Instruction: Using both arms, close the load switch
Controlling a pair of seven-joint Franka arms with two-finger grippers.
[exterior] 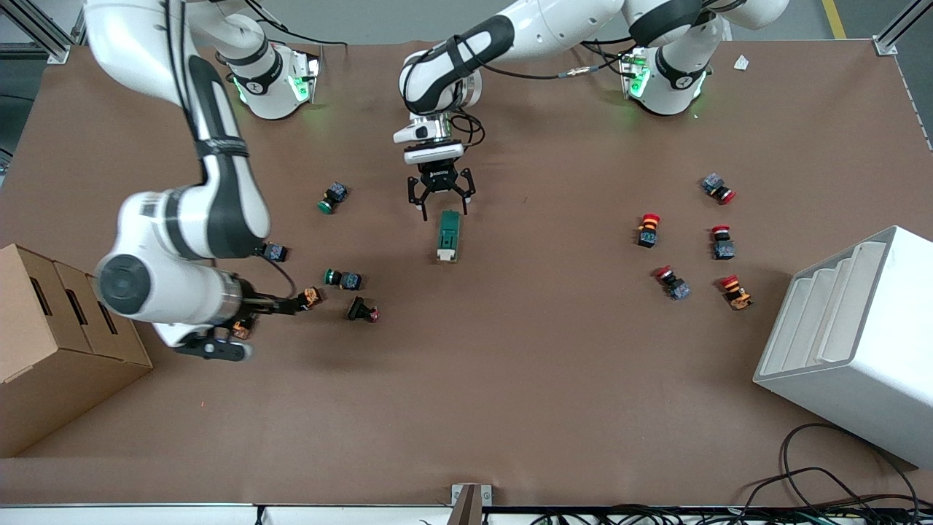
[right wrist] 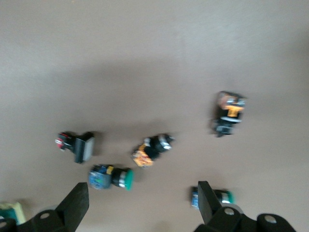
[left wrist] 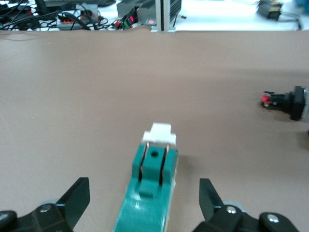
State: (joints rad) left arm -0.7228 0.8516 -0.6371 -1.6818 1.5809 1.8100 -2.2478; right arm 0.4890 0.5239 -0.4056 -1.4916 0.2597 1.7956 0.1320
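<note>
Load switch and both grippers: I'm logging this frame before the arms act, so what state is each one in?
Load switch: lying flat on the table, ungripped, white lever tab at the end nearer the front camera.
Left gripper: open, over the switch's dark green end, fingers either side of it.
Right gripper: open, holding nothing, above the push buttons toward the right arm's end of the table.

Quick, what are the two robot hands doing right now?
Left gripper: open, empty, over the load switch.
Right gripper: open, empty, over the push buttons.
</note>
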